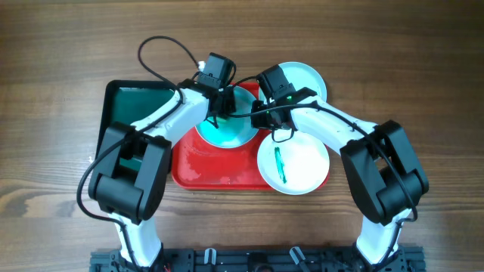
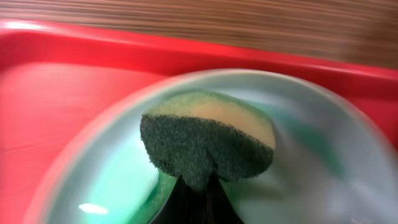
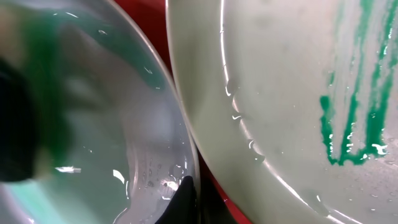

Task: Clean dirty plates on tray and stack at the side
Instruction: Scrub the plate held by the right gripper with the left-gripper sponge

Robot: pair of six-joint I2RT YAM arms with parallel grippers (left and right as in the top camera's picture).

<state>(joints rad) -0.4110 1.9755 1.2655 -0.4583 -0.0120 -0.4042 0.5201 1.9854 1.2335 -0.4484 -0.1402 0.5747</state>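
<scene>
A plate (image 1: 227, 130) covered in a teal-green smear lies on the red tray (image 1: 204, 162). My left gripper (image 1: 218, 107) is shut on a green-and-yellow sponge (image 2: 208, 140) that presses on this plate (image 2: 323, 162). My right gripper (image 1: 262, 115) is shut on the plate's right rim (image 3: 155, 124), one finger inside it (image 3: 185, 194). A second plate (image 1: 302, 165) with a green streak (image 3: 351, 118) lies over the tray's front right corner. A third, clean plate (image 1: 306, 78) lies at the back right.
A narrower dark green tray (image 1: 132, 102) lies to the left of the red tray, partly under my left arm. Wooden table (image 1: 60, 91) surrounds the trays. A black cable (image 1: 155, 64) loops over the back left.
</scene>
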